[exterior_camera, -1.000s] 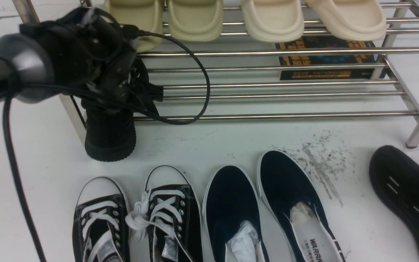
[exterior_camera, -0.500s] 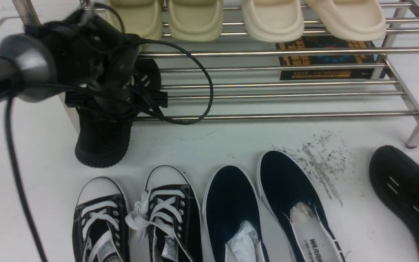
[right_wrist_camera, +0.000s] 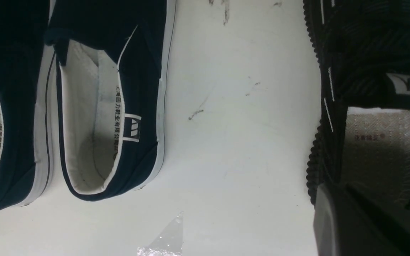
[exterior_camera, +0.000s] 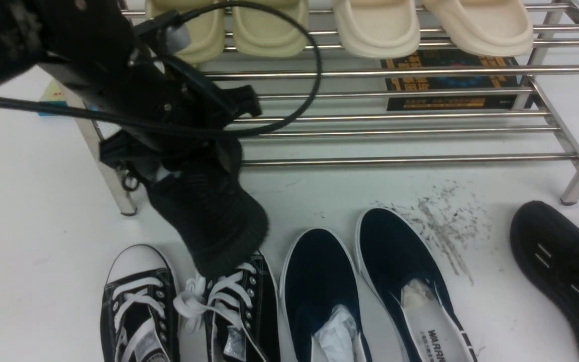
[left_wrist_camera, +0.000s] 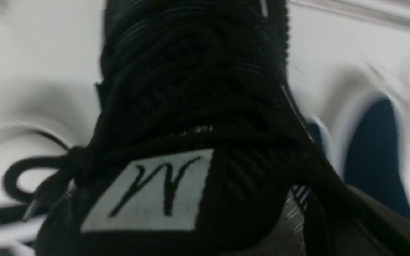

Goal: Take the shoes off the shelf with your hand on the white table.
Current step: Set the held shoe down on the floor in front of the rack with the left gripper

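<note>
1. Hanging toe-down from left gripper [exterior_camera: 186,158], clenched on it: black knit shoe [exterior_camera: 214,221], forward of steel shelf [exterior_camera: 395,161], toe over lace-up sneaker [exterior_camera: 236,301]; contact unclear.
2. Lying on white table [exterior_camera: 43,201], far right: second black knit shoe [exterior_camera: 566,266], right gripper [right_wrist_camera: 361,224] at its opening, grip impossible to tell.

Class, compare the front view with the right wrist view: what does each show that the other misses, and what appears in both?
Front view only: the shelf with cream slippers on its top tier, the lace-up sneakers, and the left gripper shut on a black knit shoe, toe down. Right wrist view only: the navy slip-ons' heel tab and a clear scrap on the white table. Both: the navy slip-ons, the second black knit shoe and that table.
</note>
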